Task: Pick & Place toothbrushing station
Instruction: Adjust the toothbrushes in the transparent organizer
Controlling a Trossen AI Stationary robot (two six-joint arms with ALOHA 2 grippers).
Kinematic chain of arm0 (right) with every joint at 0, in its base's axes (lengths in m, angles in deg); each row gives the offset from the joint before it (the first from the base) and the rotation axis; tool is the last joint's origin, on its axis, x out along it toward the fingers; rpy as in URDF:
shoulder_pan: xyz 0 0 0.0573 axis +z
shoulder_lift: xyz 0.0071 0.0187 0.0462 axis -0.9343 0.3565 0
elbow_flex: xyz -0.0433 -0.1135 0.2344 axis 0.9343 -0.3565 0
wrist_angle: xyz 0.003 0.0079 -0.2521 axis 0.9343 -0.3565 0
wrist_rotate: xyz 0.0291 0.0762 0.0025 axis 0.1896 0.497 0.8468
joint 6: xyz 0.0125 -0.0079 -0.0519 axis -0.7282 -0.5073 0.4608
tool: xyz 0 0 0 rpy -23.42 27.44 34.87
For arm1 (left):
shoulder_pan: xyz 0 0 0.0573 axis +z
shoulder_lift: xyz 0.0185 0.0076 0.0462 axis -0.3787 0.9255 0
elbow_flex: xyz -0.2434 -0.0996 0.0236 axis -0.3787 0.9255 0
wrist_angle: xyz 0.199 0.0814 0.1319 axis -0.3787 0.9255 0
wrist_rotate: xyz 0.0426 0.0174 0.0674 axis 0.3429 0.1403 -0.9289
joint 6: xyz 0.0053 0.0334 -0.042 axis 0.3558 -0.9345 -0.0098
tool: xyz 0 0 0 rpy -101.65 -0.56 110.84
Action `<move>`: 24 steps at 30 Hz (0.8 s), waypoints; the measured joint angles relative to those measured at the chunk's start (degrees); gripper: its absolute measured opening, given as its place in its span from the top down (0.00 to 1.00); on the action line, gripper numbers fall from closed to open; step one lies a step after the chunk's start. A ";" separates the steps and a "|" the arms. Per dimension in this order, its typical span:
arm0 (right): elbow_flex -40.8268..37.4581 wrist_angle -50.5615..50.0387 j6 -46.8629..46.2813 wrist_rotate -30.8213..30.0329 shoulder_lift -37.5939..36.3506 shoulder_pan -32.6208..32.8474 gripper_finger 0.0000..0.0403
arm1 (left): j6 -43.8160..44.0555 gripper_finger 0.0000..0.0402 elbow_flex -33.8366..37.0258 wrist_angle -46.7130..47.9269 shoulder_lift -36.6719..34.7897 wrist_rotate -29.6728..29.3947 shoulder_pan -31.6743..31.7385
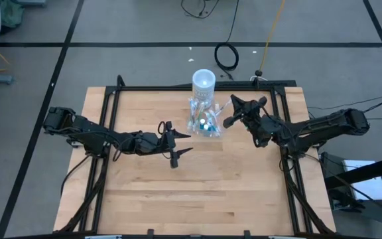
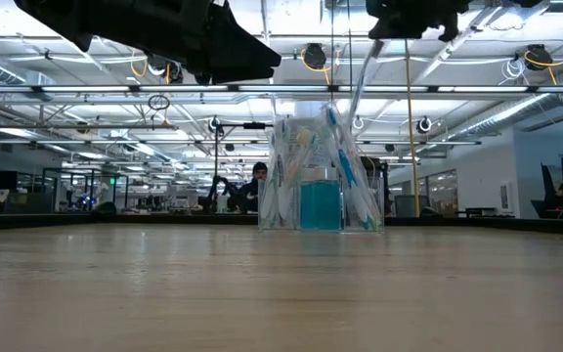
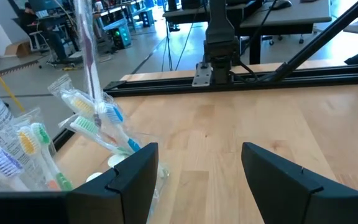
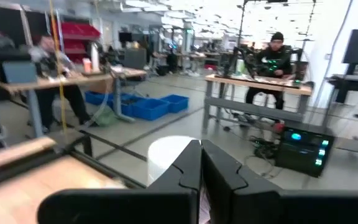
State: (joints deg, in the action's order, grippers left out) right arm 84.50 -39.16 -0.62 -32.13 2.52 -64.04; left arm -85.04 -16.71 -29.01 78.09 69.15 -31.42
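Between the released left hand point(image 1: 180, 150) and the clenched, empty right hand point(image 1: 229, 111) stood the station point(image 1: 204, 118), likely light, stiff, slippery, tippy, best gripped low across its clear walls.

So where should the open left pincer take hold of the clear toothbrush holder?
Probably low on the clear holder's flat side walls, coming in level from the left pincer's side. The holder stands upright with straight faces in the low view, while toothbrushes fan out above the rim, so a grip from above would likely hit them.
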 joint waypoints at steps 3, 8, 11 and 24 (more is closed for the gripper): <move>0.01 -4.77 -1.22 -2.72 -0.02 1.56 1.00 | 0.26 0.40 0.00 0.44 0.00 0.00 0.00; 0.00 -17.22 -14.70 -1.27 0.06 2.17 1.00 | 0.97 0.40 0.00 0.78 0.00 0.00 0.00; -0.10 -20.68 -17.64 -0.83 0.44 2.15 1.00 | 1.22 0.40 0.00 0.91 0.00 0.00 0.00; -0.11 -22.99 -20.96 2.45 1.84 1.88 1.00 | 1.20 0.40 0.00 1.52 0.00 -0.02 0.00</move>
State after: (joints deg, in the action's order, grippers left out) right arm 84.39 -62.15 -21.58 -29.68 4.36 -62.16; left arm -83.84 -16.71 -27.50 78.09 69.13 -31.42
